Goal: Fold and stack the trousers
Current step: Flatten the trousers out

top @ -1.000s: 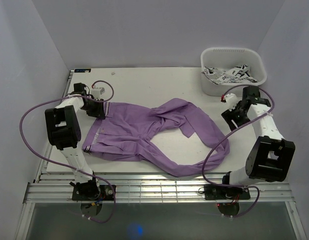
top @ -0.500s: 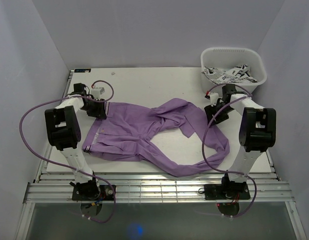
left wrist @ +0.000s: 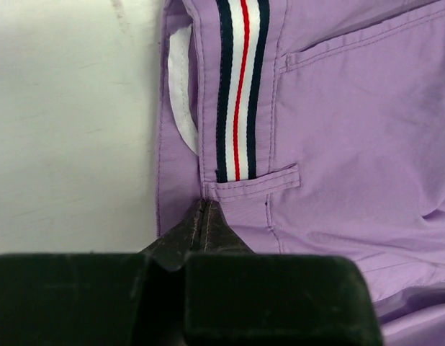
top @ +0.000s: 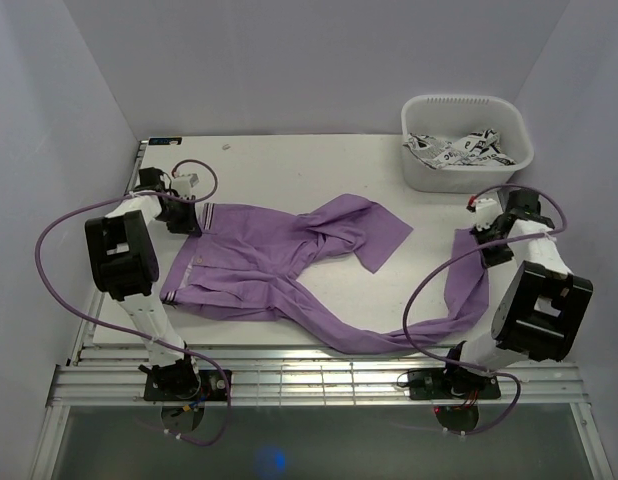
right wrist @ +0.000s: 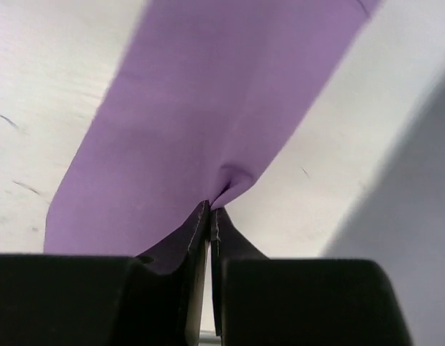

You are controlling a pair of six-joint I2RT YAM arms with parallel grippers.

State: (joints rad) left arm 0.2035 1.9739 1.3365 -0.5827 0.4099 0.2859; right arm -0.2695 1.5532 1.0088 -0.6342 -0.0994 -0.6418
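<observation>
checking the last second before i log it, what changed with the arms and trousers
Right gripper shut on one leg of the trousers and pulled it rightward, drawing it out straighter. Left gripper shut on the waistband and drew it slightly left. Basket stayed put.

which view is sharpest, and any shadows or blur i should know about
Left wrist: sharpest, stitching on the trousers crisp, foreground nearly black. Right wrist: softer, a grey shaded zone at lower right. Top external: even light, faint shadows, a blue glint at bottom.
</observation>
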